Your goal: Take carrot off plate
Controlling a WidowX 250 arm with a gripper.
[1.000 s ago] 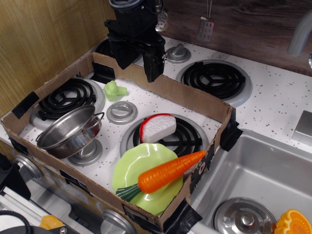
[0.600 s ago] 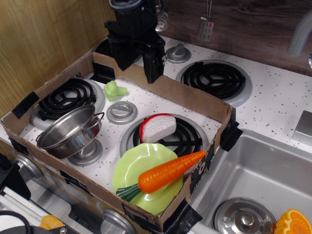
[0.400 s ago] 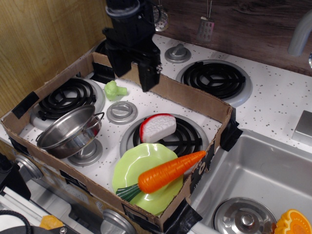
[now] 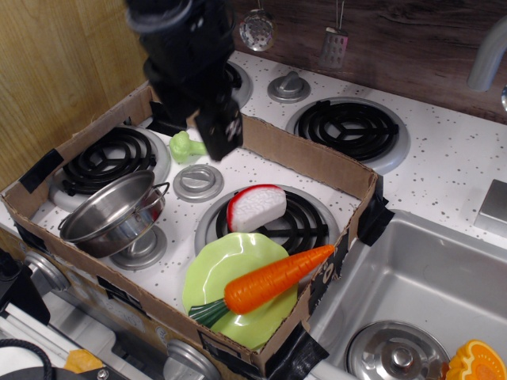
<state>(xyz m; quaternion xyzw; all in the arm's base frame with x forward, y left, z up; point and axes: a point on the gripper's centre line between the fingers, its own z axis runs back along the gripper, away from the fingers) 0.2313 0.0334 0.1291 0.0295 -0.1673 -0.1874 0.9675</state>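
The orange carrot (image 4: 273, 279) lies across the lime-green plate (image 4: 212, 273) at the front of the cardboard-walled stove area. Its dark green stem end points to the front left, and its tip reaches toward the right cardboard wall. My black gripper (image 4: 195, 123) hangs blurred above the back left of the box, over the small light-green toy. It is far from the carrot and well above it. Its jaws look open and hold nothing.
A steel pot (image 4: 115, 214) sits in front of the left burner. A light-green toy vegetable (image 4: 187, 146) and a red-and-white toy (image 4: 256, 207) lie behind the plate. A cardboard wall (image 4: 305, 157) rings the area. A sink (image 4: 420, 265) with an orange slice toy (image 4: 477, 360) is at the right.
My gripper has moved left and forward, from above the back cardboard wall to above the light-green toy. The carrot and plate have not moved.
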